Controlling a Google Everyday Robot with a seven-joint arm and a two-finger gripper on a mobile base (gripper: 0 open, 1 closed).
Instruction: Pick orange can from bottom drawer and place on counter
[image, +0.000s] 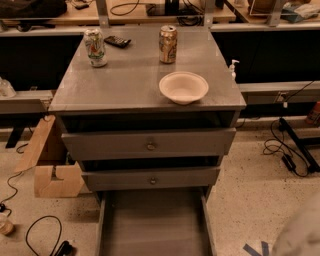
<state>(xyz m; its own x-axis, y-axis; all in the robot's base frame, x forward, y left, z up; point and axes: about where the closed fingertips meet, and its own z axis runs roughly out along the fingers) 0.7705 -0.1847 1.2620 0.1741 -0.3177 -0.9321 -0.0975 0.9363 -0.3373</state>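
The orange can (168, 44) stands upright at the back of the counter (130, 82), right of centre. Below the cabinet, the bottom drawer (152, 225) is pulled out toward me, and its flat grey floor shows nothing on it. My gripper is out of the picture. Only a pale blurred part of my arm (300, 235) shows in the bottom right corner, to the right of the drawer and well below the can.
A white can with green and red print (95, 47), a black remote (117, 41) and a pale bowl (183, 87) also sit on the counter. Two knobbed drawer fronts (150, 145) are slightly ajar. A cardboard box (50, 165) stands left; cables (285, 150) lie right.
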